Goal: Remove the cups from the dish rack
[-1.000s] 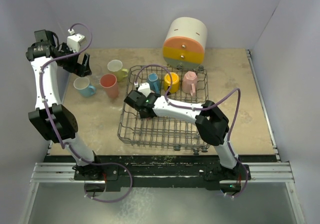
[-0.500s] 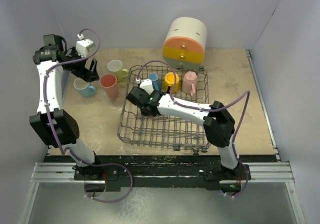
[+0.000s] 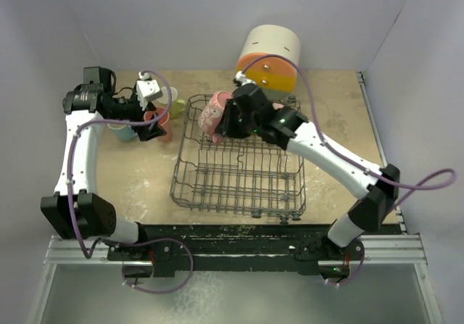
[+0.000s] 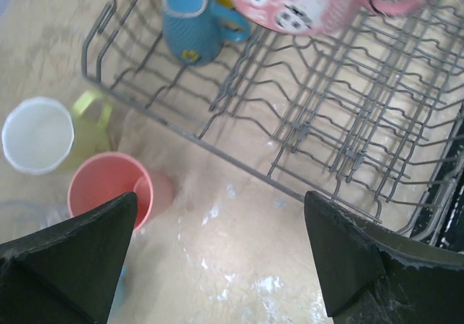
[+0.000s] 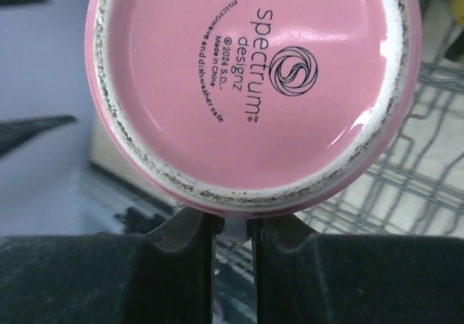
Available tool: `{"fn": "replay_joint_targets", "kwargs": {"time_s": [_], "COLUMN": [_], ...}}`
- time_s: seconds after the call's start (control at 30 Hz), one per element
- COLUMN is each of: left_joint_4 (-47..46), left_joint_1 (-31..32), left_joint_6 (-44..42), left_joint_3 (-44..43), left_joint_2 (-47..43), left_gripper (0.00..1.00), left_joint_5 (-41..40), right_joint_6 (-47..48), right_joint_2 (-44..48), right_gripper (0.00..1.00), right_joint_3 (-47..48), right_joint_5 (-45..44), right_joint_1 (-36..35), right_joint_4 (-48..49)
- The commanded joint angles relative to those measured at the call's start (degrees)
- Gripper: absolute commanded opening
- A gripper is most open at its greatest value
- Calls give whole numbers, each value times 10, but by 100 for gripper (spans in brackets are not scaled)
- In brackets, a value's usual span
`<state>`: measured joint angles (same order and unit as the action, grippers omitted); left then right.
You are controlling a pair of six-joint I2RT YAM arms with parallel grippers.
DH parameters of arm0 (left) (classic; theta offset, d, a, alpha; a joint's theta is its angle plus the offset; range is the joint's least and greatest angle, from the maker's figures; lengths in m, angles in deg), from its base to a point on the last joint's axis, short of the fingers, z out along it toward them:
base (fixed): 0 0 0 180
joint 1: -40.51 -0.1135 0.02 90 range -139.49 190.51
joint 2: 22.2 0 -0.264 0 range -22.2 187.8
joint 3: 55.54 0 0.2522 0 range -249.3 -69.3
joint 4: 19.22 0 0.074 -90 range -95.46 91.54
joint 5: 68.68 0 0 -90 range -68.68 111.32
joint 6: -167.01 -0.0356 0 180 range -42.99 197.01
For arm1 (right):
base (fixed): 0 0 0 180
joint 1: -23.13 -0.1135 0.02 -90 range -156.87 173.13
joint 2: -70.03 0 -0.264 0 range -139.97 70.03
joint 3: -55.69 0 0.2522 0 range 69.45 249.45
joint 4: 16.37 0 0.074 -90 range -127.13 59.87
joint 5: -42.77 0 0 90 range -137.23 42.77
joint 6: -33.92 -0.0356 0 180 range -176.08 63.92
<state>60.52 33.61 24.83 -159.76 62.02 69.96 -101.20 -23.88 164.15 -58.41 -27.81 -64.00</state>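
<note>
Pink glaze fills the right wrist view: we see the underside of the pink mug (image 5: pixel 250 85), printed with a maker's mark. Just below it the right end effector (image 5: pixel 232 231) has its fingers pressed almost together on a pale sliver of that mug. We cannot tell which part it pinches. From above, the mug hangs tilted in the air over the far left part of the dish rack (image 3: pixel 217 205), clear of the wires.

Our left end effector (image 4: pixel 220 197) is spread wide and holds nothing. It hovers over the worktop (image 3: pixel 341 157) just left of the rack. Under it a coral cup (image 4: pixel 109 193) stands upright, with a lime-yellow mug (image 4: pixel 43 135), white inside, just beside it on the far side. Both are outside the rack.

A blue mug (image 4: pixel 190 23) sits inside the rack near its far left corner, below the lifted pink one. Beyond the rack, a cream and orange cylinder (image 3: pixel 270 59) stands at the far edge of the worktop
</note>
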Motion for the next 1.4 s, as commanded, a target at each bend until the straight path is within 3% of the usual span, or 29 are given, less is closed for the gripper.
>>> {"fn": "replay_joint_targets", "kwargs": {"time_s": [0.0,0.13,0.27,0.37,0.47,0.57,0.63,0.7,0.77,0.9,1.03,1.13,1.37], "left_joint_4": [-9,-66,-81,-80,-60,-24,-23,-28,-52,-177,-317,-405,-537], "left_joint_1": [21,41,54,56,57,57,57,57,57,57,57,57,59], "left_joint_6": [-121,-122,-131,-137,-160,-192,-192,-182,-140,-10,60,89,122], "left_joint_3": [36,65,76,76,72,74,86,103,127,210,312,357,423], "left_joint_2": [-74,-138,-182,-208,-228,-240,-245,-249,-260,-315,-390,-423,-455], "left_gripper": [99,100,96,94,93,93,93,92,90,88,86,85,81], "left_joint_5": [98,125,142,148,147,139,129,125,129,134,122,92,79], "right_joint_6": [-39,-100,-237,-362,-432,-429,-385,-354,-364,-423,-516,-533,-568], "right_joint_2": [96,124,142,135,126,129,131,131,127,119,115,113,88], "right_gripper": [0,0,0,0,0,0,0,0,0,0,0,0,0], "right_joint_3": [-50,-101,-206,-264,-294,-288,-270,-255,-255,-258,-277,-249,-164], "right_joint_5": [253,379,484,529,535,525,516,501,495,443,357,273,168], "right_joint_1": [54,66,80,81,81,81,81,81,81,81,81,81,60], "right_joint_4": [179,277,484,676,771,752,670,616,620,651,696,678,645]}}
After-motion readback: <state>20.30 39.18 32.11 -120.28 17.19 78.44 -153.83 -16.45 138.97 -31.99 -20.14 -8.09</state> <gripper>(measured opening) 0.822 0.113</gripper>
